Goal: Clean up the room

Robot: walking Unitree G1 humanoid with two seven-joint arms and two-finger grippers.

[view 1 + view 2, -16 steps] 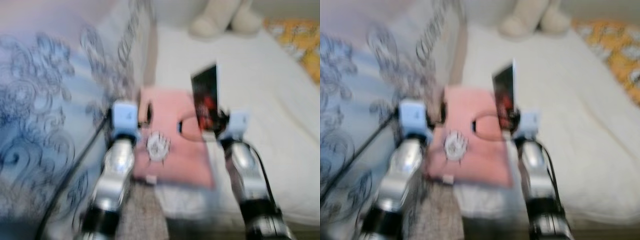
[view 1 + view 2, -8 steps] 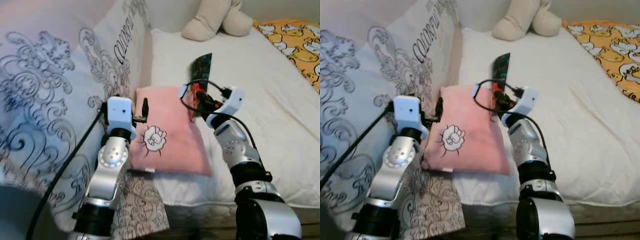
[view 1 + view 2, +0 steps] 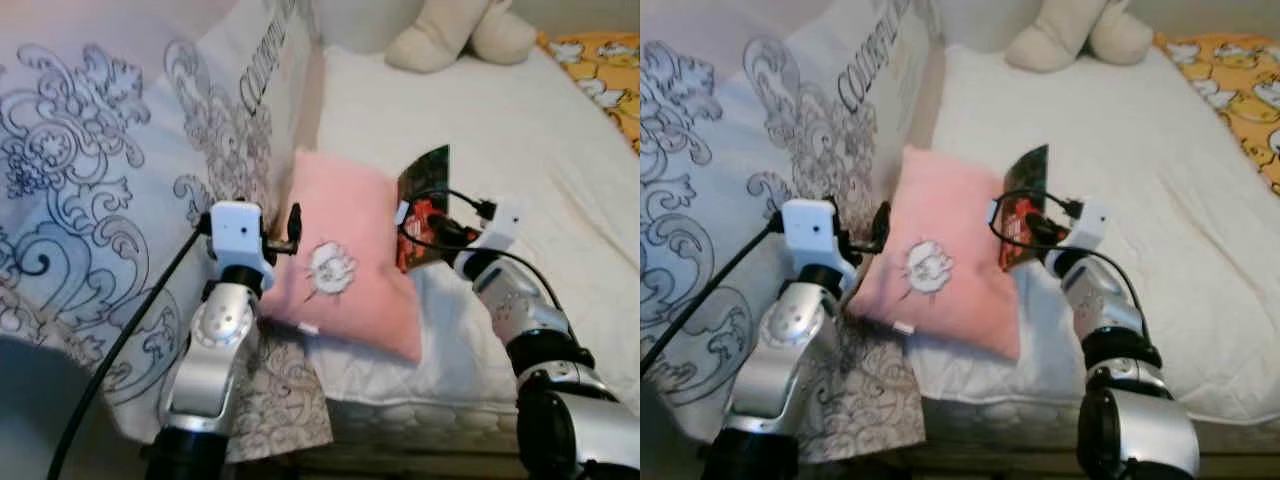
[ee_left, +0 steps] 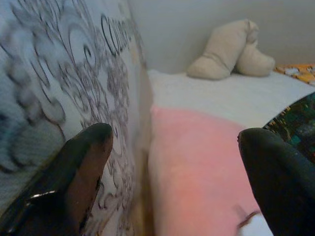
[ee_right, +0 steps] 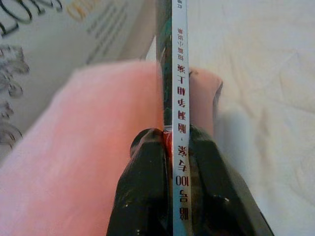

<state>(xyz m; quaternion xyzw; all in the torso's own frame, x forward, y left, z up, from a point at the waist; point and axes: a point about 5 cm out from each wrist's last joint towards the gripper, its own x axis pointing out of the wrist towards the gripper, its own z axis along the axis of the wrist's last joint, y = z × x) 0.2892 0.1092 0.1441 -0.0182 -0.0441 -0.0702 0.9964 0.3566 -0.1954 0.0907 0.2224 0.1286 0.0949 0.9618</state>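
At the near edge of a white-sheeted bed [image 3: 520,150], the robot's left claw [image 3: 290,228] is held with fingers [image 4: 81,169] spread apart, pointing at the side of a pink plush cushion with a white emblem [image 3: 345,265]. The right claw [image 3: 1025,222], arm bent inward, pinches a thin dark-covered book [image 5: 173,73] upright just beside the cushion. A grey scroll-patterned cloth cover stands upright at left; a beige stuffed toy [image 3: 460,35] rests farther back.
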